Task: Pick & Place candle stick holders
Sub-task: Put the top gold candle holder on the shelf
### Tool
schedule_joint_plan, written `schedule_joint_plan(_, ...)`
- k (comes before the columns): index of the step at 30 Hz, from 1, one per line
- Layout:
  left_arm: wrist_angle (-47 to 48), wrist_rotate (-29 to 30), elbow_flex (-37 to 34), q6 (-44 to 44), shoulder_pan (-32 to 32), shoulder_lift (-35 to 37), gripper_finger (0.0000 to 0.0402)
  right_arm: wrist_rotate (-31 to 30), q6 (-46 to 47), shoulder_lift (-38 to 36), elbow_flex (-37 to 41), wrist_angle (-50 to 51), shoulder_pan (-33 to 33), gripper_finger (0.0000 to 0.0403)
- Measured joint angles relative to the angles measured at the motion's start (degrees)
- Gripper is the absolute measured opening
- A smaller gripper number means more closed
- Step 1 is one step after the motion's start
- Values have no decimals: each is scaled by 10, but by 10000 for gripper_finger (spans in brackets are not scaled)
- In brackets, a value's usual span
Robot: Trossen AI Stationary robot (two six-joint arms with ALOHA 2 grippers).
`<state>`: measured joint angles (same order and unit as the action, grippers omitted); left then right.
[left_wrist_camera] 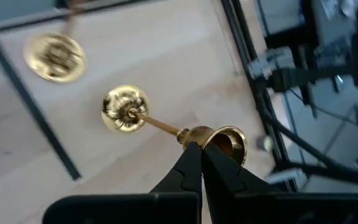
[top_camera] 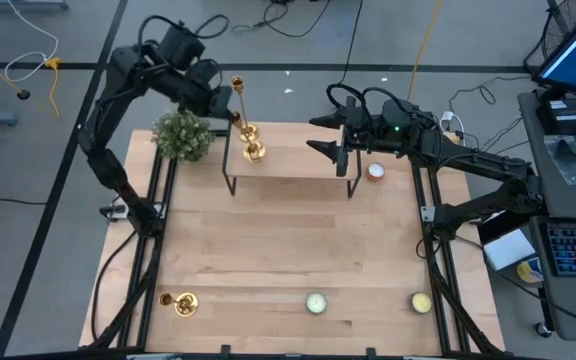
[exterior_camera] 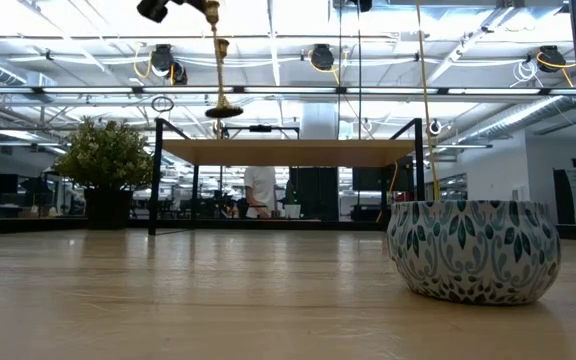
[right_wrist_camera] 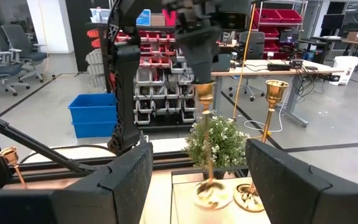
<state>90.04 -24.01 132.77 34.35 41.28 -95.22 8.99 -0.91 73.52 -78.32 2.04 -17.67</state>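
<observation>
brass candlestick (left_wrist_camera: 185, 131) pinched in my left gripper (left_wrist_camera: 202, 155) above the shelf (top_camera: 298, 165) | my right gripper (top_camera: 326, 135) spread, near the shelf

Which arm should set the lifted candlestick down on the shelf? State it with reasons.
Left. The left gripper is shut on the candlestick at its top cup, with its base hanging above the shelf. The right gripper is open and empty beside the shelf's right end.
</observation>
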Motion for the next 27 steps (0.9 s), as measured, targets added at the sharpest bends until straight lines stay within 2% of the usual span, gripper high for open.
schedule_joint_plan(8,0,14,0,-11,42,-3,0,0,0,0,0,0,0,249)
schedule_joint_plan(15,0,-2,0,-14,44,-20,0,0,0,0,0,0,0,249)
schedule_joint_plan(27,0,17,0,-23,43,-30,0,0,0,0,0,12,0,249)
